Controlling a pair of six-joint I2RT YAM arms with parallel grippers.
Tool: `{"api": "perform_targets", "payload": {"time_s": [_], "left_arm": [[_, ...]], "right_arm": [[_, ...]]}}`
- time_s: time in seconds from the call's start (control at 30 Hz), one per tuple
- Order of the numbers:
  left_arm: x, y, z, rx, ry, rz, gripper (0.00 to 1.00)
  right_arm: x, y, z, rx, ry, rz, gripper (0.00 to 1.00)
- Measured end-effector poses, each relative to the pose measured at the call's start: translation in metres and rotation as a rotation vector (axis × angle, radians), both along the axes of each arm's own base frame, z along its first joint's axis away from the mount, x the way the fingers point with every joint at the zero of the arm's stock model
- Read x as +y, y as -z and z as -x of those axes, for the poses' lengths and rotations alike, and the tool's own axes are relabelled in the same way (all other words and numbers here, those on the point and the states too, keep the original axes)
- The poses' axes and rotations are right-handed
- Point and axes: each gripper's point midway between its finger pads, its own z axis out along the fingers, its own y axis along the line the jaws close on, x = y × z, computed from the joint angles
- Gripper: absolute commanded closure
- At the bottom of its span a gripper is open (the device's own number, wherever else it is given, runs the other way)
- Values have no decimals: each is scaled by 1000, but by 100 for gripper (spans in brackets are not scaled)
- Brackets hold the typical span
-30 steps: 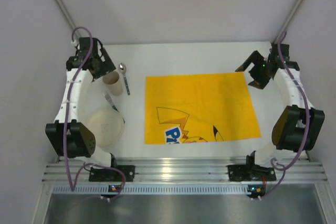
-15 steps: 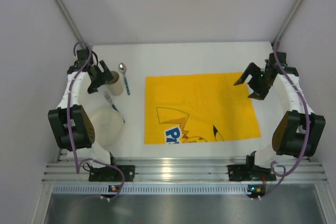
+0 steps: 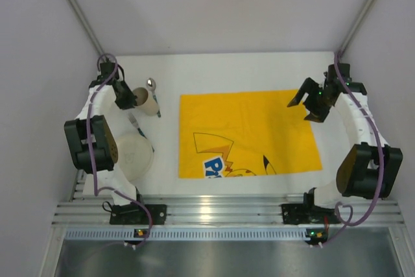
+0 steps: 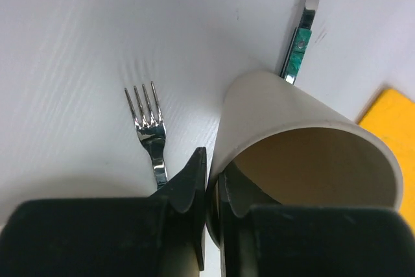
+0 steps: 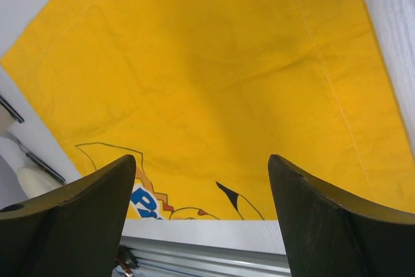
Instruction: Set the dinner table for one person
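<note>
On the white dinner table [image 3: 227, 69] a cream paper cup [image 3: 145, 99] stands tilted at the far left. My left gripper [image 3: 126, 96] is shut on the cup's wall. In the left wrist view one finger is inside the cup [image 4: 305, 154] and one outside, with the left gripper [image 4: 214, 189] pinching the rim. A fork [image 4: 148, 121] lies just in front of the cup and a green-handled spoon [image 4: 300, 43] lies beyond it. My right gripper [image 3: 305, 103] hangs open over the far right corner of the yellow mat [image 3: 246, 131], nothing between its fingers; in the right wrist view the right gripper [image 5: 202, 170] frames the mat [image 5: 214, 76].
A cream bowl [image 3: 130, 157] sits near the left arm's base, with the fork [image 3: 137, 125] between it and the cup. The spoon [image 3: 154, 97] lies right of the cup. A ribbed aluminium rail [image 3: 220, 211] runs along the near edge. Grey walls enclose three sides.
My left gripper has closed on the cup's wall and the cup now leans. The right gripper has shifted slightly toward the near edge over the mat's corner, its jaws a little narrower.
</note>
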Motion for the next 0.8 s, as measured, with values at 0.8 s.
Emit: {"api": "perform_targets", "payload": {"time_s": [0.8], "left_arm": [[-228, -102, 12, -161, 566, 22, 100]], "right_arm": [[335, -80, -46, -240, -738, -180, 26]]}}
